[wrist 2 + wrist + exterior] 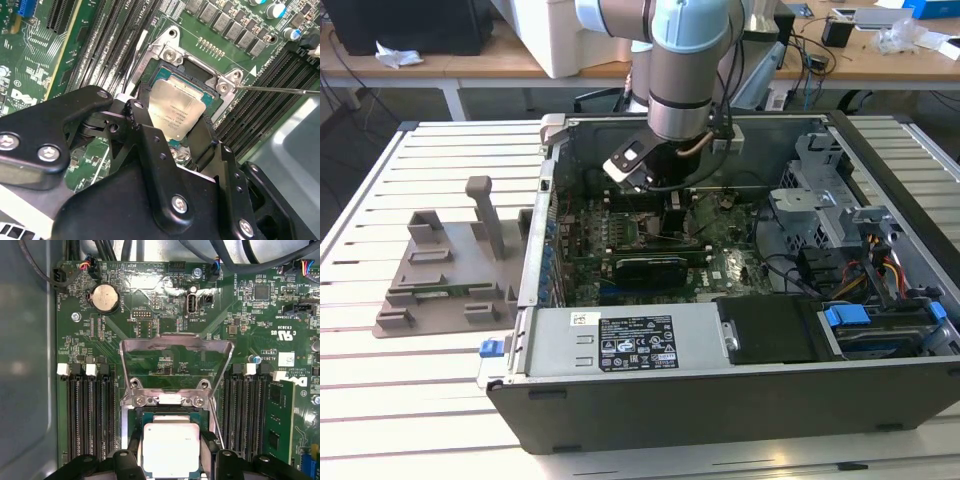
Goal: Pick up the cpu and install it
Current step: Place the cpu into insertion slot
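pincer (174, 120): part open around the cpu (177, 111) | cpu: silver top up, level | socket (197, 75): directly beneath pincer, metal frame (177, 346) raised open

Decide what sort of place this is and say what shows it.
Probably a robotics lab for computer assembly: an open dark-grey desktop computer case lies on a white slatted table, a silver-grey robot arm reaches into it, and cluttered wooden desks stand behind.

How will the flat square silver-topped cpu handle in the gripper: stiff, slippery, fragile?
Likely stiff: the cpu looks like a flat metal-capped slab. Probably slippery: the gripper can pinch only its thin edges and the top is shiny. Possibly fragile: it is at the open metal socket frame, so tilting looks risky.
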